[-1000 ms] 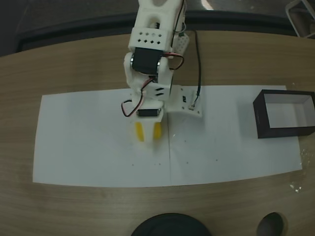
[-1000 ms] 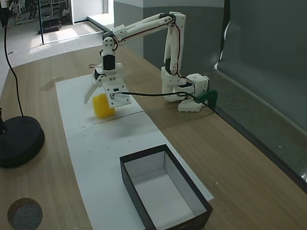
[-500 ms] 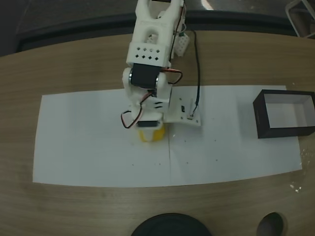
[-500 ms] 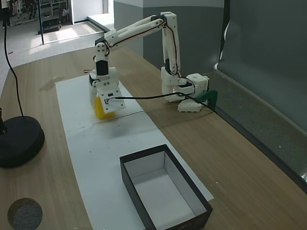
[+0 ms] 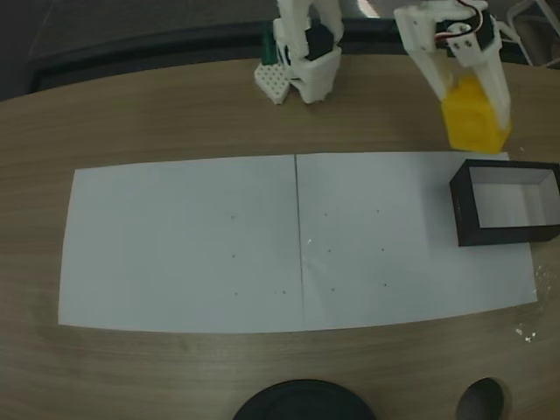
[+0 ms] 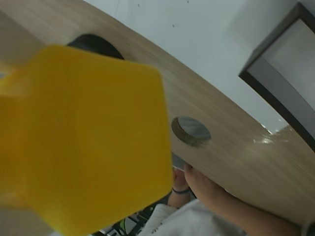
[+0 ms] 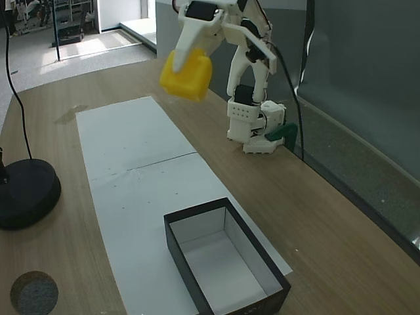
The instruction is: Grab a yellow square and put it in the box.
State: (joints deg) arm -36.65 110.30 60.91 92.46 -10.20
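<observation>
We see a wooden table (image 5: 131,114) carrying a long white paper sheet (image 5: 175,245), and since half a second ago the sheet has gone bare where the arm and block were working near its middle. The white arm (image 7: 246,39) has swung up and away from that spot: in a fixed view (image 5: 306,44) its base stands at the table's far edge, and its forearm now reaches toward the right of that view. The box (image 5: 503,203), black outside and white inside, rests at the right end of the sheet in that view and has not moved; in another fixed view it sits in the foreground (image 7: 223,259), open side up. The gripper (image 5: 472,96) has its jaws closed around the yellow square (image 5: 475,118), which half a second ago was down at the paper and is now lifted well clear of it (image 7: 186,75), tilted in the air. From above, the block appears just beyond the box's far wall, though we cannot tell how high above it. In the wrist view the block (image 6: 83,137) looms blurred and close, with the box corner (image 6: 280,93) at upper right and a person's hand (image 6: 197,179) beyond the table edge.
</observation>
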